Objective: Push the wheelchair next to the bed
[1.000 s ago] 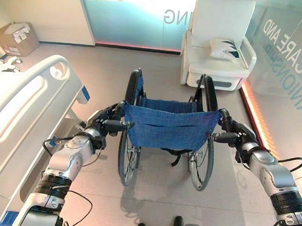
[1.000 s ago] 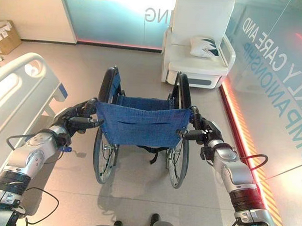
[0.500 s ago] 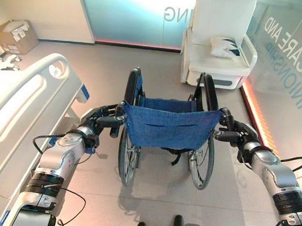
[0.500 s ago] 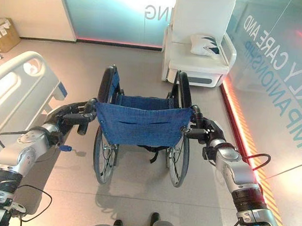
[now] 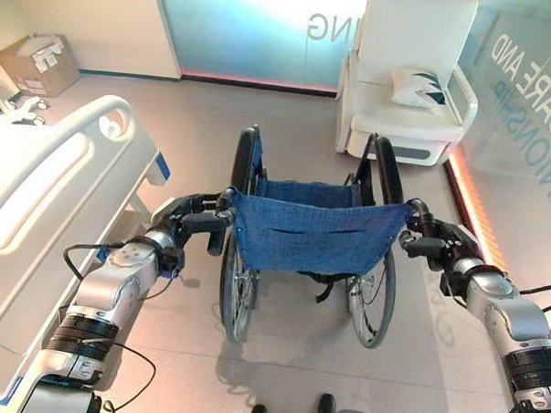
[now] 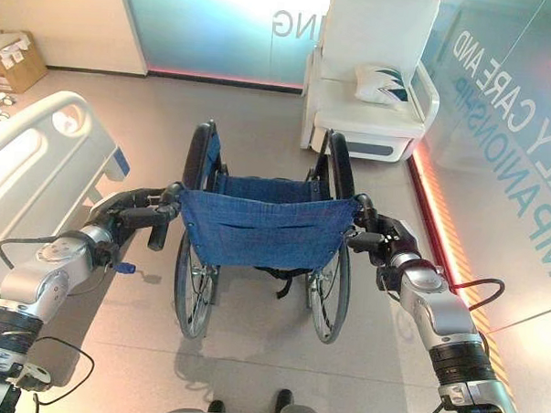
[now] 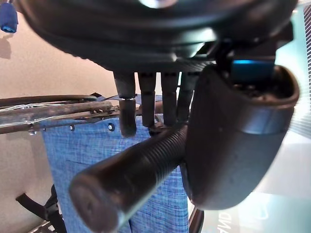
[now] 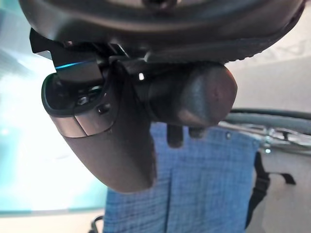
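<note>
**Hands on both push handles, wheelchair mid-floor**

Left hand has its fingers and thumb curled round the ribbed black left push handle; the grip's blunt end sticks out past the palm. Right hand is wrapped the same way round the right push handle, thumb closed over it.

Between them stands the wheelchair, its blue cloth backrest facing the robot, the two big wheels on the floor and the black armrests pointing toward twelve o'clock. It sits in the middle of the room, on a smooth grey tiled floor that shines faintly.

At about nine o'clock from the chair is the bed, white, with a moulded side rail; its foot-end corner is near the left wheel but apart from it. At one o'clock, well apart, a white armchair stands against the far glass wall, with a patterned cushion on its seat. Frosted blue-green glass panels run along the far side, with a glowing red strip at their base, and another glowing strip runs along the floor at three o'clock. A cardboard box sits on the floor at ten o'clock, by the cream wall.
</note>
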